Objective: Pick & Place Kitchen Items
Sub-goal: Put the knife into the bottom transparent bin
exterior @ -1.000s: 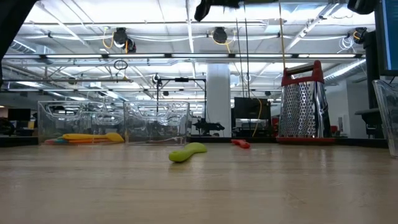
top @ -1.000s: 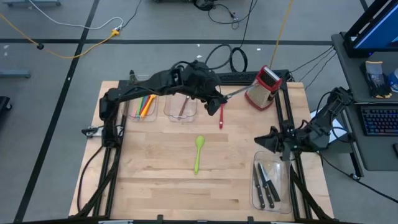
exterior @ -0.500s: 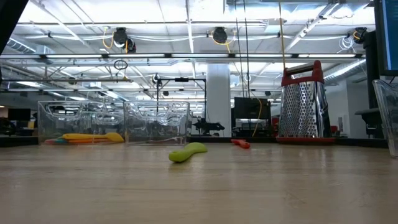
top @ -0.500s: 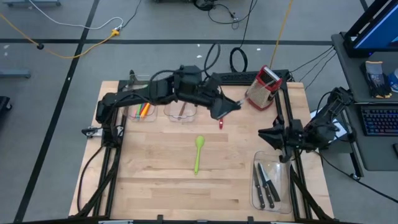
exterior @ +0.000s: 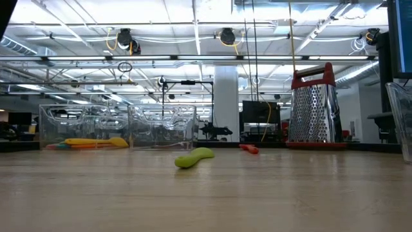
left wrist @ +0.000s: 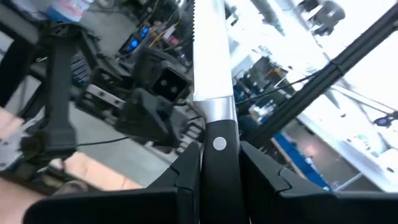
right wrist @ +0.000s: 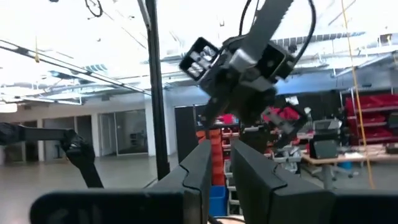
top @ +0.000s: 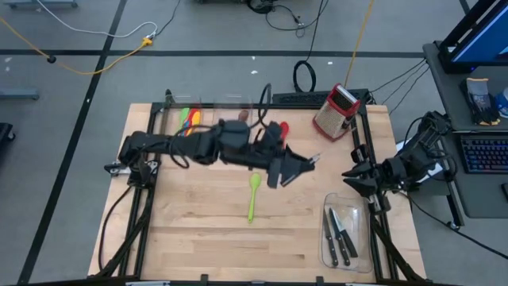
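- The left gripper (left wrist: 219, 163) is clamped on a knife (left wrist: 211, 74): its two dark fingers (left wrist: 186, 168) press either side of the black riveted handle, and the bright serrated steel blade runs straight out past the fingertips.
- From above, that gripper (top: 295, 165) hangs over the middle of the table (top: 198, 230) with the blade tip (top: 314, 159) pointing toward the right arm.
- The right gripper (right wrist: 216, 163) waits at the table's right edge (top: 355, 175); its fingers stand nearly together, with only a thin gap and nothing between them.
- A green spoon (top: 252, 195), smooth and rounded, lies flat on the pale wood just beside and below the left gripper.
- A red spoon (exterior: 249, 149) lies farther back; from above only its end (top: 283, 127) shows behind the left arm.
- More black-handled knives (top: 339, 234) lie in a clear bin (top: 361, 248) at the near right corner.
- Yellow and orange utensils (exterior: 96, 142) rest in a clear bin (exterior: 84, 125) at the back left.
- A perforated steel grater (exterior: 313, 108) with red trim stands upright at the back right.
- The low view shows neither gripper.
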Controlling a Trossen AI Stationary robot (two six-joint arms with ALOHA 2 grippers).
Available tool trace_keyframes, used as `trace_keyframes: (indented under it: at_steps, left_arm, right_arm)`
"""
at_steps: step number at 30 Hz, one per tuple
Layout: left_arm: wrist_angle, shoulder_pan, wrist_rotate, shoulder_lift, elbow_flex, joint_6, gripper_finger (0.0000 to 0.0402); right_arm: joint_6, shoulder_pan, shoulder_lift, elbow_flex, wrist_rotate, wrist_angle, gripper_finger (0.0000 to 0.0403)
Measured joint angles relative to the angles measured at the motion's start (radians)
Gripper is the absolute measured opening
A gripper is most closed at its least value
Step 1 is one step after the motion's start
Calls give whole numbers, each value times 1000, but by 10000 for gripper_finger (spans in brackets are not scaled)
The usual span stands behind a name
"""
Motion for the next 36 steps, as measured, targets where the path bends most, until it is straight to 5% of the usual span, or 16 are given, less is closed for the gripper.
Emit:
trace_keyframes:
  at_steps: [7,16,24,36]
  left_arm:
    - [347,-60,-36,-1,-180,-41,72]
    - [694,-84,-60,1,-385,-100,72]
    - [708,-91,-57,1,-411,-100,72]
    - [687,-91,-12,0,-411,-108,72]
  right_arm:
    - [-93,0,48,0,-51,87,69]
    - [-38,-35,124,0,-49,189,179]
    - [136,-149,210,0,-137,257,246]
    - [194,-284,312,14,-349,412,254]
